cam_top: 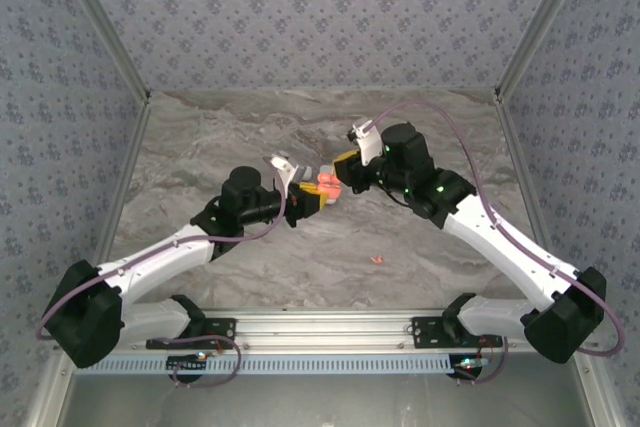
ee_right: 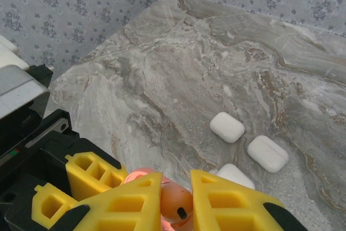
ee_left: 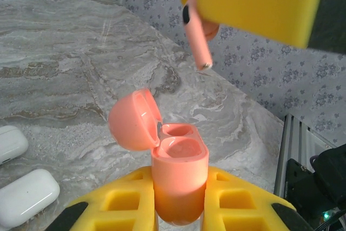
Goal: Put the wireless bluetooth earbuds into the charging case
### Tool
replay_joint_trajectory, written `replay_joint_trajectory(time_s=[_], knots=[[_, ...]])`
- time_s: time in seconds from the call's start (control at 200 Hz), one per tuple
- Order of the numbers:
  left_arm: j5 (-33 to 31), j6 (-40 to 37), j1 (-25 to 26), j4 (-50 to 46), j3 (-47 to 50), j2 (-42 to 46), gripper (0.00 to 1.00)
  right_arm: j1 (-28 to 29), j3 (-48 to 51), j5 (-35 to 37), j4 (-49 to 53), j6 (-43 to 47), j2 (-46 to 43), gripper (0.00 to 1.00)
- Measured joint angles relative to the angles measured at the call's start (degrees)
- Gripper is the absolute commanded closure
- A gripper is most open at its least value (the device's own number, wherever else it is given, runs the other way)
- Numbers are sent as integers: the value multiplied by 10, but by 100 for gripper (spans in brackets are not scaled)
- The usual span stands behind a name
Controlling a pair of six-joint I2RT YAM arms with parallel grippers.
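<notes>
My left gripper [ee_left: 179, 187] is shut on a pink charging case [ee_left: 179, 160], held upright with its lid [ee_left: 135, 120] swung open to the left. Both of its wells show as bare pink hollows. Above the case, tilted, hangs a pink earbud [ee_left: 197, 36] with its stem pointing down toward the wells, a gap still between them. My right gripper [ee_right: 177, 187] is shut on that earbud [ee_right: 175, 205]. From above, the two grippers meet at mid-table, left [cam_top: 308, 199] and right [cam_top: 345, 172], with the case [cam_top: 325, 187] between them. A second red earbud [cam_top: 377, 259] lies on the table nearer the bases.
Three white cases [ee_right: 227, 127] [ee_right: 267, 153] [ee_right: 235, 176] lie shut on the marble table beyond the right gripper; two of them appear in the left wrist view [ee_left: 8, 143] [ee_left: 27, 196]. Patterned walls enclose the table on three sides. An aluminium rail [cam_top: 320, 325] runs along the near edge.
</notes>
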State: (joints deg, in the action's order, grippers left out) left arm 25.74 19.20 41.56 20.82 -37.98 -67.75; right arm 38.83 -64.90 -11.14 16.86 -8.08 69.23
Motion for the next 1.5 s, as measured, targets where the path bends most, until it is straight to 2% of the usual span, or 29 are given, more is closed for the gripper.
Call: replay_joint_trajectory(time_s=[0.77, 1.009, 1.084, 1.314, 1.499], knots=[[4, 4, 1, 18, -2, 0, 100, 26, 28, -3, -13, -7, 0, 80], [5, 4, 1, 21, -3, 0, 100, 26, 30, -26, -14, -20, 0, 78], [6, 4, 1, 22, -5, 0, 100, 26, 32, -34, -14, -24, 0, 74], [6, 4, 2, 24, -6, 0, 100, 17, 31, -54, -8, -34, -2, 48], [5, 4, 2, 24, -6, 0, 100, -31, 16, -52, 35, -40, -35, 44]])
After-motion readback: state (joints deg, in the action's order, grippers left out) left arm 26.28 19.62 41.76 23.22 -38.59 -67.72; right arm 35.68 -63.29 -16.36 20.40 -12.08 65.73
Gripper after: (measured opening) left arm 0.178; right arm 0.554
